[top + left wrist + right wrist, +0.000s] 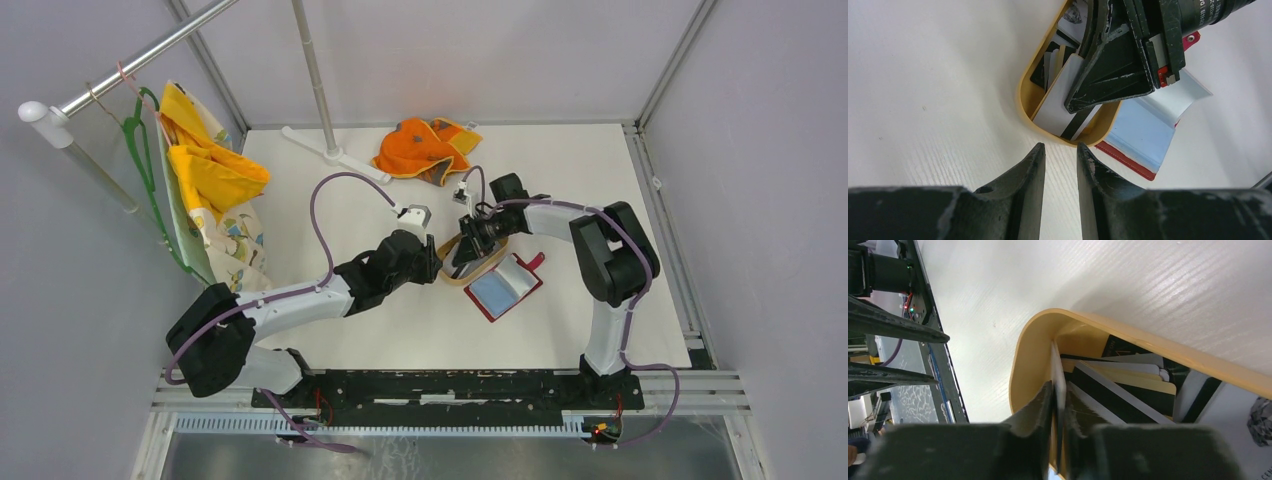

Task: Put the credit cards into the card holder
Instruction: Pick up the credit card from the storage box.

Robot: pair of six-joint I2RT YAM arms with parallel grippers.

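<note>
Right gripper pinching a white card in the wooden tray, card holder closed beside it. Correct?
No: the card holder lies open, pale blue inside up, as the top view shows. The right gripper does pinch a white card in the wooden tray.

Smooth wooden tray [1034, 347], glossy plastic cards [1120, 390], matt white tabletop [1098, 275].

Right fingers [1035, 412] pinched nearly closed, angled down; left fingers [1029, 182] narrowly parted, raised.

From above and behind my bases, the top camera is looking down over the whole table [580, 160]. Both wrist cameras are looking along my fingers [1033, 185], close in, sharing the wooden tray [1024, 95] and its white card [1055, 100].
</note>
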